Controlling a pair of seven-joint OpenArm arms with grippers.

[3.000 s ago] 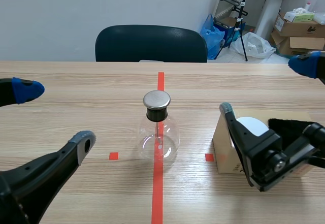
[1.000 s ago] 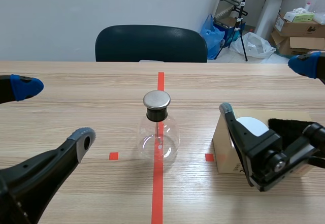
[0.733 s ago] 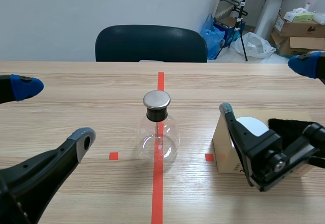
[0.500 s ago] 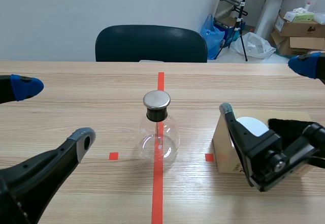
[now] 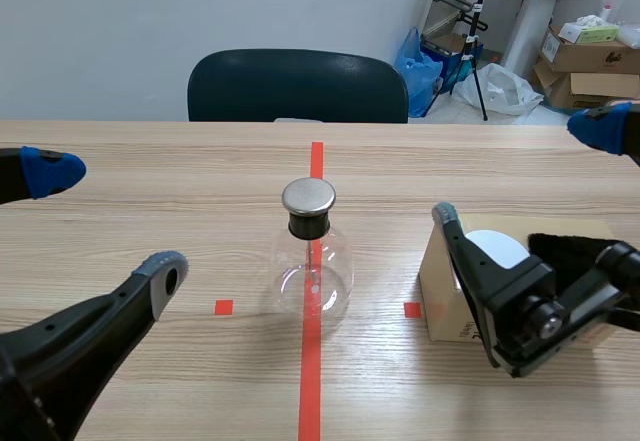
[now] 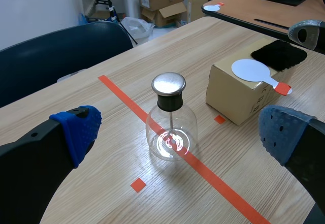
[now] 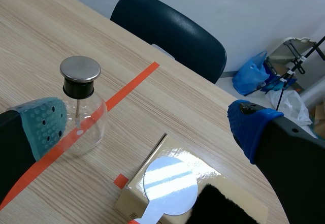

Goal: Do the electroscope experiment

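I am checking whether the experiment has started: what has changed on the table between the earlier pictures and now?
Nothing visibly changed. The glass flask, the cardboard box with the white disc, and the open left fingers and right fingers are where they were.

Workroom: taped table [image 5: 180,191], chair [image 5: 297,86], stacked cardboard boxes [image 5: 590,71]

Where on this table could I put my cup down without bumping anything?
The widest bare wood is the far strip between the flask and the chair. There is also room between the flask and the open left gripper. The right side is crowded: the cardboard box topped by a white disc, a black cloth, and the open right gripper.
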